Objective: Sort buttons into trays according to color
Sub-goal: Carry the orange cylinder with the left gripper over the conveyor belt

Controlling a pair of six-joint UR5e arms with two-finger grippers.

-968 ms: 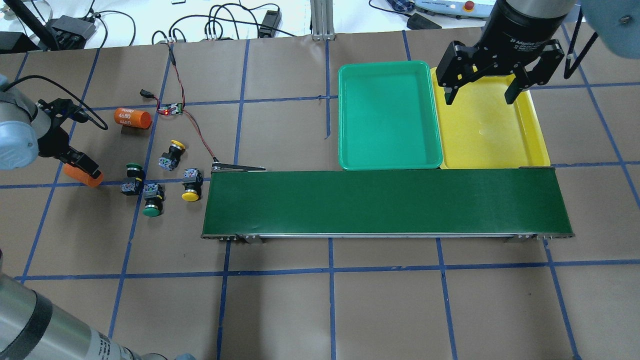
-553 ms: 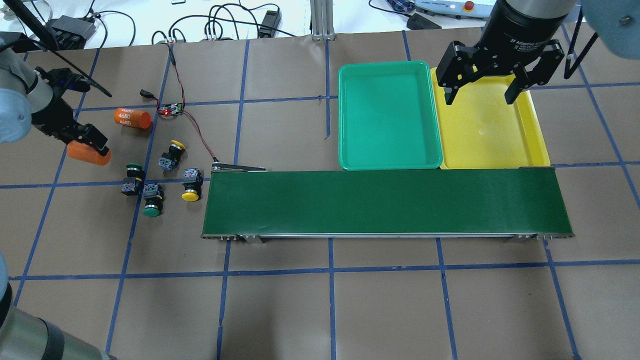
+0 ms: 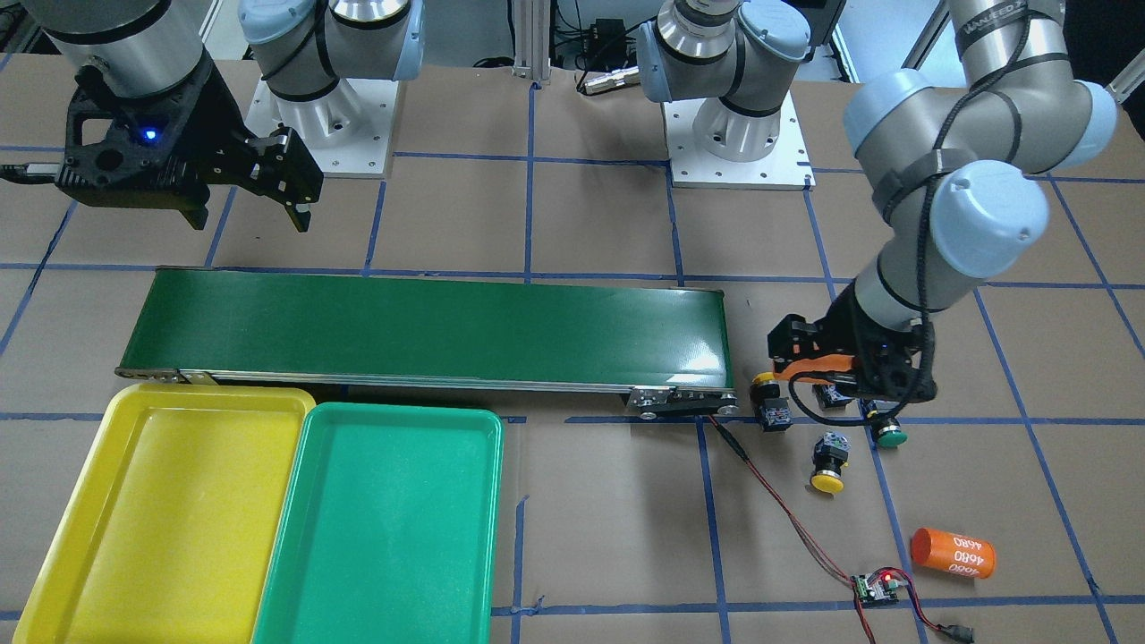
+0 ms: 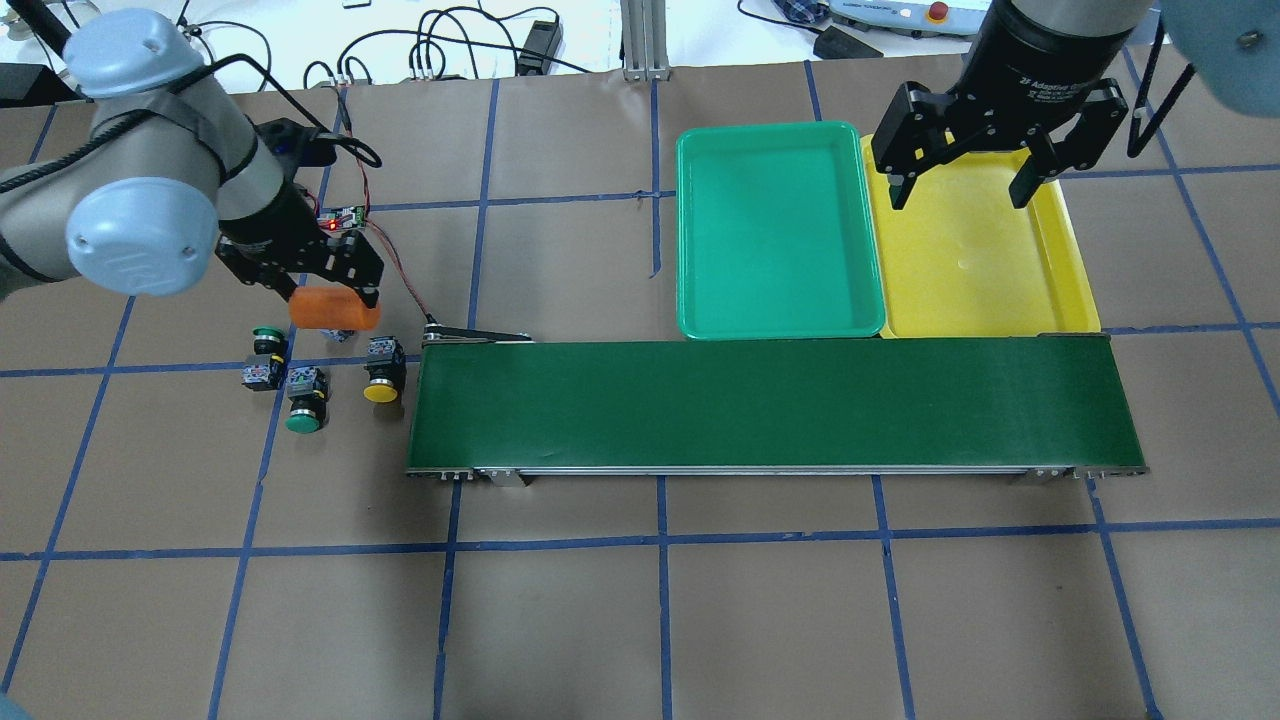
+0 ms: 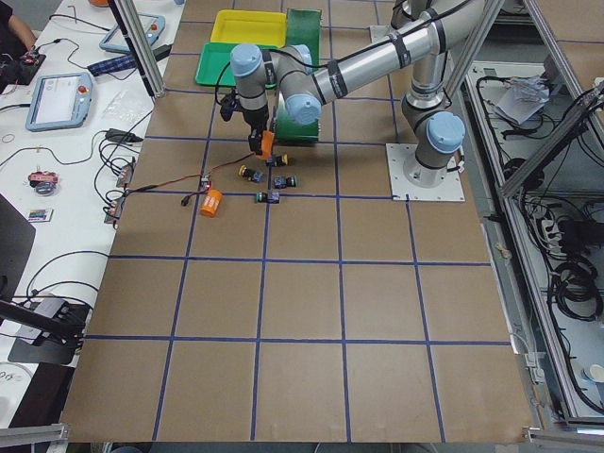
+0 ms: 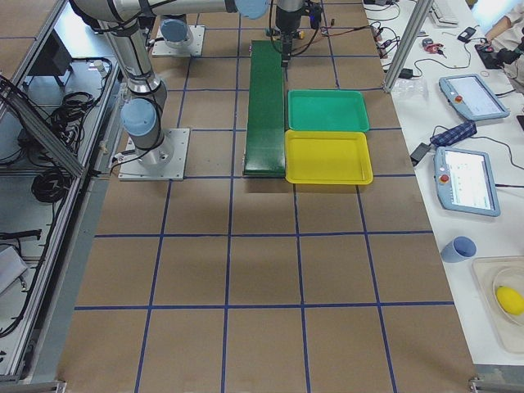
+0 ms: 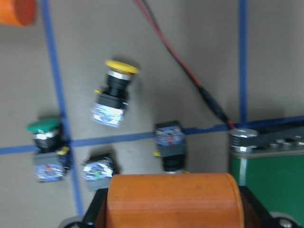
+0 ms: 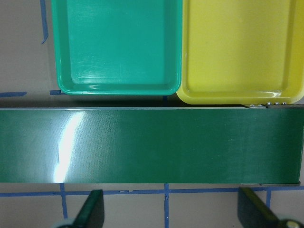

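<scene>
My left gripper (image 4: 335, 308) is shut on an orange cylinder (image 7: 173, 197) and holds it over the buttons, just left of the conveyor's end. One yellow-capped button (image 4: 382, 372) lies by the belt. The other yellow-capped button (image 7: 116, 90) is mostly hidden under the cylinder in the overhead view. Two green-capped buttons (image 4: 265, 355) (image 4: 303, 400) lie further left. The green tray (image 4: 778, 230) and the yellow tray (image 4: 985, 270) sit side by side behind the belt's right half. My right gripper (image 4: 958, 195) is open and empty above the yellow tray.
The long dark-green conveyor belt (image 4: 775, 405) runs across the middle of the table. A second orange cylinder (image 3: 953, 553) lies beyond the buttons. A small circuit board (image 3: 877, 586) with a red-black wire runs to the belt's end.
My left arm has swung right, carrying the orange cylinder from the table's left edge to above the buttons. The right arm has not moved.
</scene>
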